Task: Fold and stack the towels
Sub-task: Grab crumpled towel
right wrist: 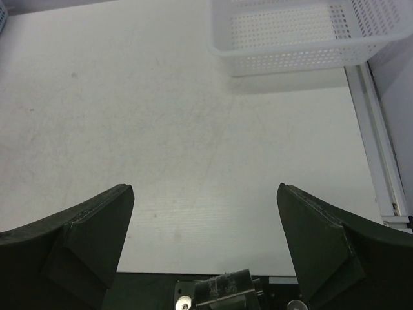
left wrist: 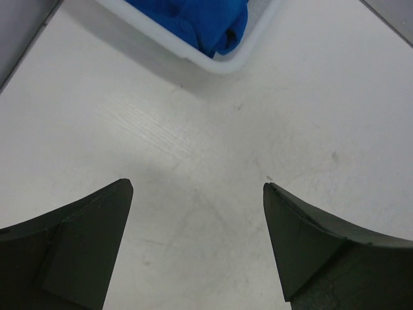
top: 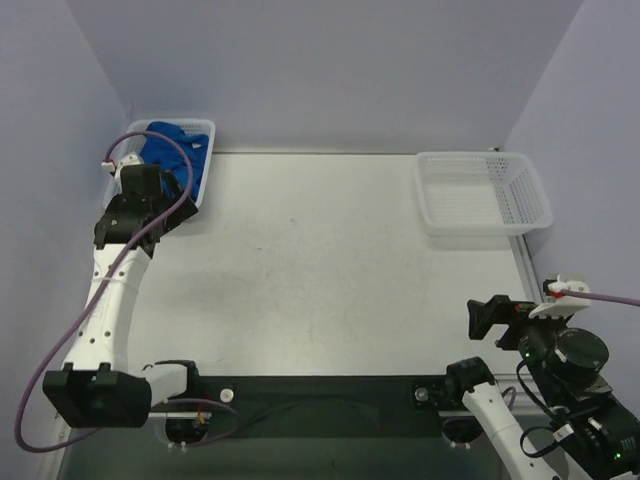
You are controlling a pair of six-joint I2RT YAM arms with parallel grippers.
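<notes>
Overhead first: my left tool (top: 140, 188) hangs at the near edge of the white bin (top: 207, 160) holding the blue towels (top: 175, 135). My right tool (top: 486, 318) sits well apart, with the empty mesh basket (top: 470, 195) ahead of it. I count two containers and one blue heap; how many towels are in it I cannot tell.

Left wrist: jaws are spread wide with nothing held. The towels lie ahead of the gap and bare desk (left wrist: 193, 161) lies beneath it. I'd reach over the rim and pinch only the top fold.

Right wrist: jaws are wide too, and empty.
</notes>
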